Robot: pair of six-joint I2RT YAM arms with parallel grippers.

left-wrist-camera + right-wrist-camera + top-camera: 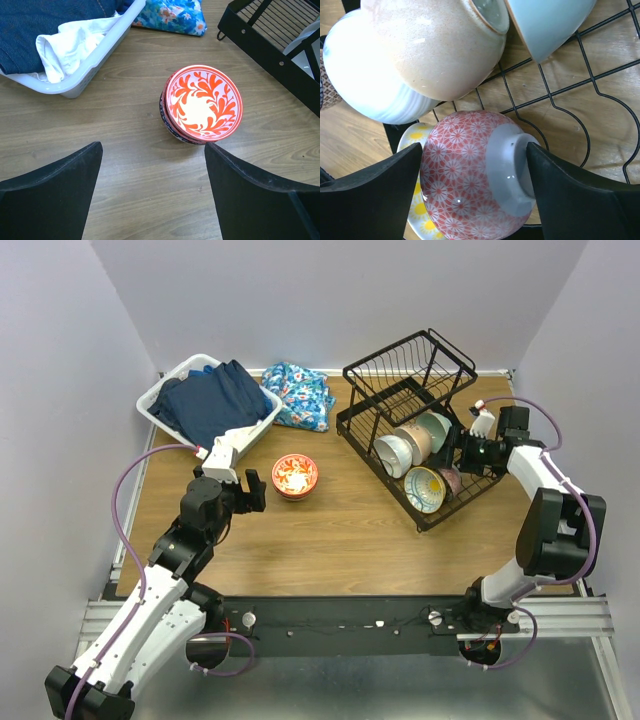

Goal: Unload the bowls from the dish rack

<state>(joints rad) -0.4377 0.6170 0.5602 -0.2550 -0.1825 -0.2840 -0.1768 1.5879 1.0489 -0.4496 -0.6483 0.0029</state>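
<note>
Currently we are logging: left gripper [152, 149], jaws gaping wide, hovering over the table [350, 530] near the orange floral bowl [204, 104]. Right gripper [474, 150] is straddling the red patterned bowl [460, 170] in the rack [405, 368]; it is open, not gripping.

text: nothing reading legibly in any of the three views | labels, brands, numbers, signs: none showing clearly enough to make out
</note>
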